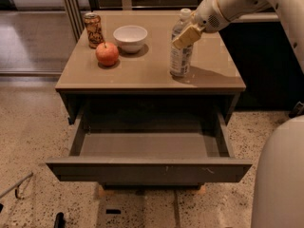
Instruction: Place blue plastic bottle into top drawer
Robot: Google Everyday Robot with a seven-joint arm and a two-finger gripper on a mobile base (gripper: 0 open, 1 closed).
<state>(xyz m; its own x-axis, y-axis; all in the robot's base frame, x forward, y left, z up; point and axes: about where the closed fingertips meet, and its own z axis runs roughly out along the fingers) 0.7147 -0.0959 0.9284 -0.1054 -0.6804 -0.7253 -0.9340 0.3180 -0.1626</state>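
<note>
We find the blue plastic bottle standing upright on the cabinet top, toward its right front corner. The gripper is at the bottle's upper body; we cannot tell whether it has taken hold. The top drawer is pulled out. Lifting and placing are not yet done.

Gripper at blue plastic bottle

The matt cream gripper is at the clear, glossy blue plastic bottle; the top drawer looks matt.
</note>
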